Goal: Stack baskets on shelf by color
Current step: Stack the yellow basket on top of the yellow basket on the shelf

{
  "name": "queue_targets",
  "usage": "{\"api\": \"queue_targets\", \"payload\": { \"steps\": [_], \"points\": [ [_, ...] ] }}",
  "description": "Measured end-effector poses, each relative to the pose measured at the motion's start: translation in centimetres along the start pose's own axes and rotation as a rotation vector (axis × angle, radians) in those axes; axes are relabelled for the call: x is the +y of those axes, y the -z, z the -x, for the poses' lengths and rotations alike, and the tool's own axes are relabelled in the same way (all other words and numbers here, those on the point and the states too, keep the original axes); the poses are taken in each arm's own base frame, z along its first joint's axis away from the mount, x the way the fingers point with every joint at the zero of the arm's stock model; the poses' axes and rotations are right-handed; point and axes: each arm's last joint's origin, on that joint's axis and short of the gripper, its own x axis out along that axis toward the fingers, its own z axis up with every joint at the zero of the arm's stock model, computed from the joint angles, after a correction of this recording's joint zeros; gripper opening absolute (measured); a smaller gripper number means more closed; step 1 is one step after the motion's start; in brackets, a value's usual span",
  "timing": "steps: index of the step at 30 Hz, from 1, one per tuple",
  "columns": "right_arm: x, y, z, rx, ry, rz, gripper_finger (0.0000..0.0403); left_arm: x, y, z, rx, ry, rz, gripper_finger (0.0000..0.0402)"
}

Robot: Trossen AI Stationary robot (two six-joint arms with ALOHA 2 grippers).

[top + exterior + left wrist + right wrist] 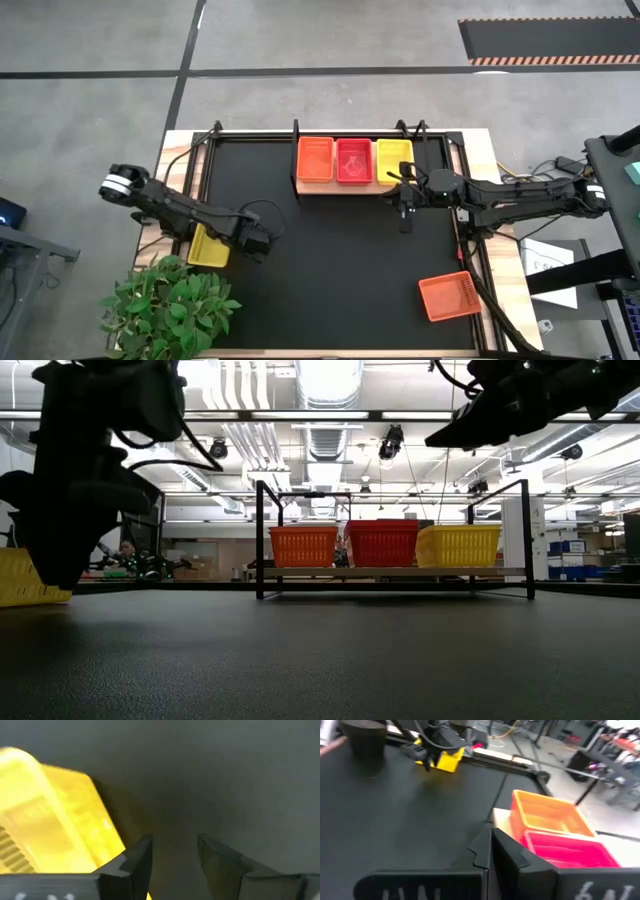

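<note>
Fingers of the left gripper point(172, 865) stand apart, holding nothing; the yellow basket point(208, 246) lies on the tabletop just beside them, seemingly untouched, far from the shelf point(352, 186). Right gripper point(404, 215), shut and empty, hovers near the shelf.

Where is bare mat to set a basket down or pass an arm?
Free: the black mat between the shelf, the yellow basket at the left gripper and the lone orange basket. Crowded: the shelf itself and the patch under the right gripper.
</note>
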Motion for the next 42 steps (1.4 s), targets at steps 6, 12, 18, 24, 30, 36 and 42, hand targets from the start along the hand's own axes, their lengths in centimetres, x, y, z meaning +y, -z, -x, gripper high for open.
{"api": "queue_targets", "payload": {
  "steps": [6,12,18,24,30,36,42],
  "points": [
    [0.4,0.6,0.0,0.052,-0.082,-0.084,0.0009,-2.4,0.0,3.5,0.005,0.119,-0.051,0.0114],
    [0.5,1.0,0.0,0.091,-0.089,-0.13,0.0009,-0.8,0.2,6.6,-0.042,-0.126,-0.077,0.0094],
    [0.6,1.3,0.0,0.1,-0.089,-0.157,0.0009,0.9,0.4,5.9,-0.004,-0.143,-0.108,0.0108],
    [0.7,1.8,0.0,0.116,-0.091,-0.175,0.0009,2.6,0.7,5.1,0.043,-0.145,-0.073,0.0174],
    [0.6,1.5,-0.1,0.073,-0.084,-0.126,0.0009,2.6,0.9,4.0,0.068,-0.059,-0.064,0.0219],
    [0.6,1.5,-0.1,0.072,-0.084,-0.121,0.0009,2.1,0.6,4.1,0.069,0.005,-0.076,0.0221],
    [0.6,1.6,-0.1,0.086,-0.086,-0.152,0.0009,2.7,0.5,2.6,0.037,-0.032,0.017,0.0221]
  ]
}}
